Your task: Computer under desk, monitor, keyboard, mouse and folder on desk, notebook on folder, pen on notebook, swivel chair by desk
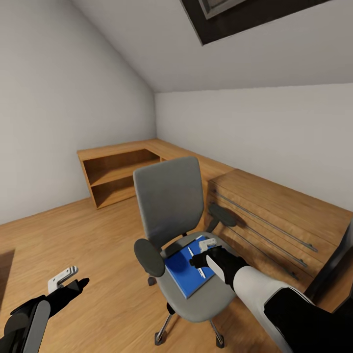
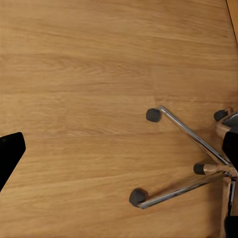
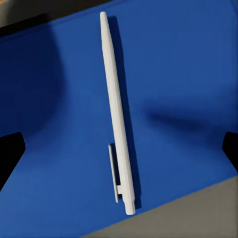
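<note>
A: From the head camera, what do you see?
B: The swivel chair [image 1: 171,215] stands on the wooden floor [image 1: 98,245], beside a light wooden dresser [image 1: 274,215]. The blue folder [image 1: 189,267] lies flat on its seat, with the pen on it. The right gripper [image 1: 206,252] hovers just over the folder's far end, above the pen; its jaw gap is hard to judge here.
A: And the left gripper [image 1: 68,282]?
B: Low at the left over bare floor, well apart from the chair (whether it's spread or closed, I can't tell).
A: Left wrist camera?
B: Floor, plus the chair's chrome base [image 2: 191,171] and castors, and two dark fingertips [image 2: 10,153].
A: Right wrist?
B: The pen [image 3: 118,114] lies on the folder [image 3: 188,74], centred between two dark fingertips [image 3: 10,153] spread wide, neither touching it.
</note>
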